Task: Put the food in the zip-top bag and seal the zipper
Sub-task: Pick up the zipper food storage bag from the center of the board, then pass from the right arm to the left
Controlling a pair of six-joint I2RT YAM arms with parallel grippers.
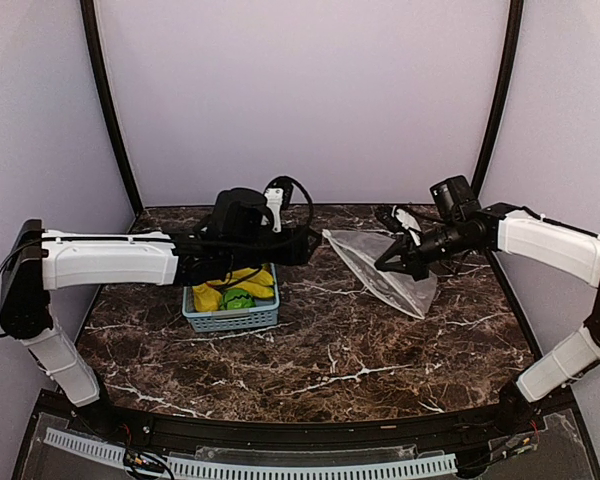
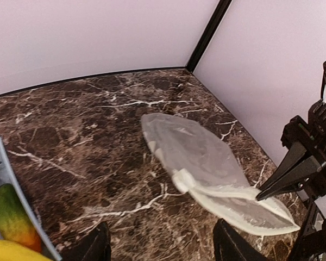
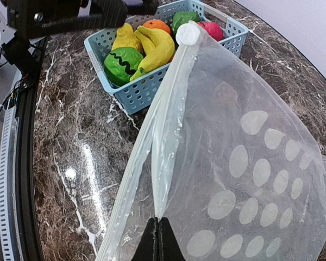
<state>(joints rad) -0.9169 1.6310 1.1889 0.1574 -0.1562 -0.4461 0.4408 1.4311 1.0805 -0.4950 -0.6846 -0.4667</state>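
Clear dotted film, the zip-top bag looks light, limp and slippery. It hangs over the table, with the right fingers pinched shut on its zipper edge. Left fingers are spread and empty; the opposite lip suits them.

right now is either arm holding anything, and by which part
The right arm's fingers are shut on the zip-top bag, pinching its zipper strip. The left arm's fingers are open and hold nothing.
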